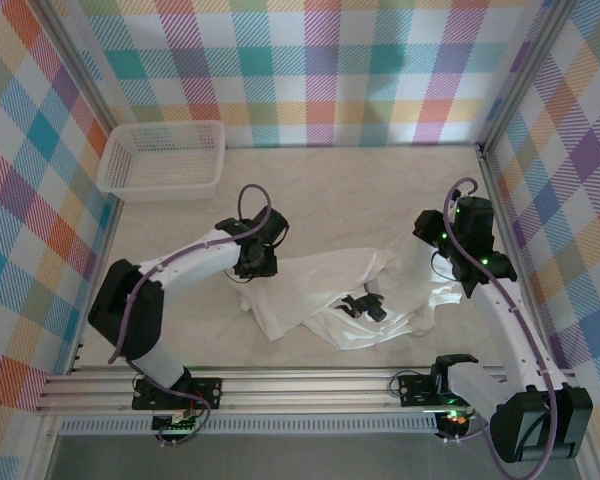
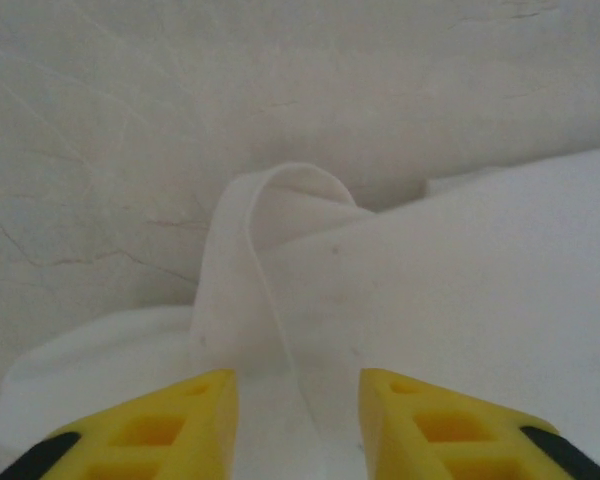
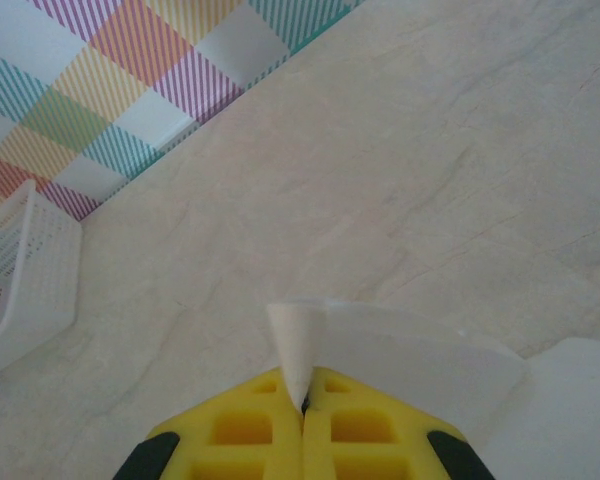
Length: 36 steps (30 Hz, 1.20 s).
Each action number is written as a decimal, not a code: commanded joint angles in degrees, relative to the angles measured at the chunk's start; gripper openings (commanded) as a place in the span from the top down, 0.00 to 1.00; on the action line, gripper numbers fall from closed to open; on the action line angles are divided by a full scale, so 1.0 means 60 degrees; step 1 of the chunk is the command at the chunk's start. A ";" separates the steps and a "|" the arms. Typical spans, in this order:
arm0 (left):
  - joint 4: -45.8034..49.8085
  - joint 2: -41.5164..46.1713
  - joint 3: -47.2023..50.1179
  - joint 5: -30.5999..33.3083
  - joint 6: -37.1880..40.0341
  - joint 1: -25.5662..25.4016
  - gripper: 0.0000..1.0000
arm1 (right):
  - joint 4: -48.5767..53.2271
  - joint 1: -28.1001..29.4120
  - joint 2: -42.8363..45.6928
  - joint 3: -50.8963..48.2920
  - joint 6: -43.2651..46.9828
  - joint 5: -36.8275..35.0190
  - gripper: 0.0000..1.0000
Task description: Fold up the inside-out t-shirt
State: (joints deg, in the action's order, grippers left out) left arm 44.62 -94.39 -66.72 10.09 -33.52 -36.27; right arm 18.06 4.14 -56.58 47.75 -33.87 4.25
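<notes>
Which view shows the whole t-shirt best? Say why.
Top external: the whole t-shirt lies crumpled between the arms, black print visible. The left wrist view gives a raised fold close up; the right wrist view, an edge pinched in the right gripper.

My left arm [image 1: 185, 262] and right arm [image 1: 510, 322] are white shells with black joints. Purple cables [image 1: 248, 192] loop behind my wrists. My fingers [image 2: 180, 425] are yellow, square-pocketed, black further back.

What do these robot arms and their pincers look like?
The left arm and right arm are white tubes linked by chunky black joints, each with a purplish cable looping alongside. Small green lights glow on the right arm. The left gripper and right gripper each have two bright yellow fingers with square hollows, black further back.
</notes>
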 commanded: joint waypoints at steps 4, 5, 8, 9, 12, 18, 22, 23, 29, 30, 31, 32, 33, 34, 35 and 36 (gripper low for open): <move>0.0515 -0.0563 -0.0287 0.1301 0.0058 0.0237 0.61 | -0.0008 -0.0004 0.0149 0.0231 0.0305 0.0401 1.00; 0.0602 -0.0598 -0.0284 0.1515 0.0098 0.0265 0.65 | 0.0007 -0.0008 0.0156 0.0231 0.0327 0.0418 1.00; 0.0739 -0.0535 -0.0212 0.1792 0.0137 0.0382 0.76 | 0.0021 -0.0006 0.0184 0.0245 0.0421 0.0453 1.00; 0.0765 -0.0465 -0.0157 0.1836 0.0141 0.0426 0.78 | 0.0021 -0.0014 0.0183 0.0259 0.0442 0.0473 1.00; 0.0712 -0.0115 0.0105 0.1865 0.0129 0.0593 0.85 | 0.0026 -0.0002 0.0182 0.0297 0.0477 0.0478 1.00; 0.0340 0.0823 0.0185 0.1318 0.0343 0.0845 1.00 | -0.0056 -0.0009 0.0145 0.0611 0.0281 0.0609 1.00; -0.0455 0.2411 -0.0911 -0.0496 0.0679 0.1944 1.00 | -0.1149 -0.0008 -0.0085 0.1558 -0.0280 0.0806 1.00; -0.0830 0.2778 -0.1328 -0.1238 0.0683 0.2374 1.00 | -0.1510 -0.0007 -0.0260 0.2043 -0.0331 0.0829 1.00; -0.1469 0.3562 -0.4075 -0.3793 0.0739 0.3686 1.00 | -0.2647 -0.0010 -0.1044 0.4990 -0.0215 0.0397 1.00; -0.1353 0.3651 -0.4320 -0.3936 0.0820 0.3687 1.00 | -0.2895 -0.0010 -0.1012 0.5144 -0.0167 0.0368 1.00; -0.1316 0.3795 -0.4342 -0.3977 0.0826 0.3687 1.00 | -0.3012 -0.0003 -0.0953 0.5195 -0.0123 0.0347 1.00; -0.1304 0.4028 -0.4137 -0.3923 0.0743 0.3687 1.00 | -0.3038 -0.0010 -0.0831 0.5130 -0.0084 0.0260 1.00; -0.1313 0.4325 -0.3793 -0.3813 0.0676 0.3687 1.00 | -0.2980 -0.0002 -0.0680 0.4966 -0.0056 0.0095 1.00; -0.1315 0.4586 -0.3471 -0.3684 0.0644 0.3687 1.00 | -0.2886 -0.0004 -0.0500 0.4704 -0.0019 -0.0081 1.00; -0.1292 0.4865 -0.2984 -0.3471 0.0603 0.3687 1.00 | -0.2782 -0.0002 -0.0281 0.4305 0.0034 -0.0324 1.00; -0.1270 0.5184 -0.2473 -0.3256 0.0535 0.3700 1.00 | -0.2538 -0.0003 -0.0056 0.3872 0.0048 -0.0609 1.00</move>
State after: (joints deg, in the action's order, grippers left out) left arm 33.93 -64.95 -87.81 -9.58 -30.20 -14.15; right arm 2.48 4.14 -59.11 75.75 -34.13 4.97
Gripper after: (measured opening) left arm 0.050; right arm 0.051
